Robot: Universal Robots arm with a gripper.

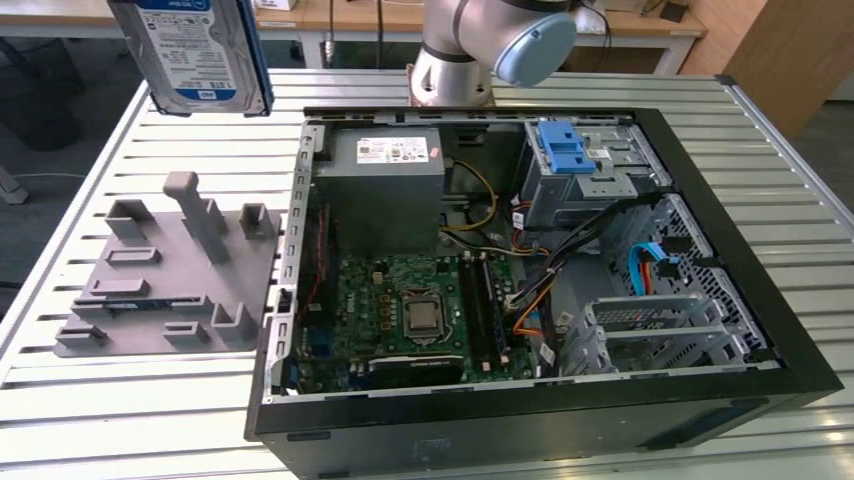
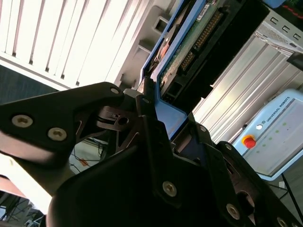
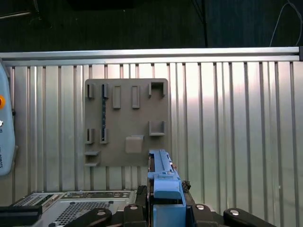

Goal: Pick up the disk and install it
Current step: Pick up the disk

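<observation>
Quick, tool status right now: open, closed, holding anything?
Tool: part open, holding the disk by its blue-framed edge.

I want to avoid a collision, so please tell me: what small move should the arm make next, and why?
Probably carry the disk sideways toward the exterior view's right, keeping its height. The tool grips it by the blue bracket, high up near the grey fixture plate, while the drive cage sits in the open case, off to that side.

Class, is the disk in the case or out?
Out: the disk hangs upright over the table, gripped by the hand, beside the case.
</observation>
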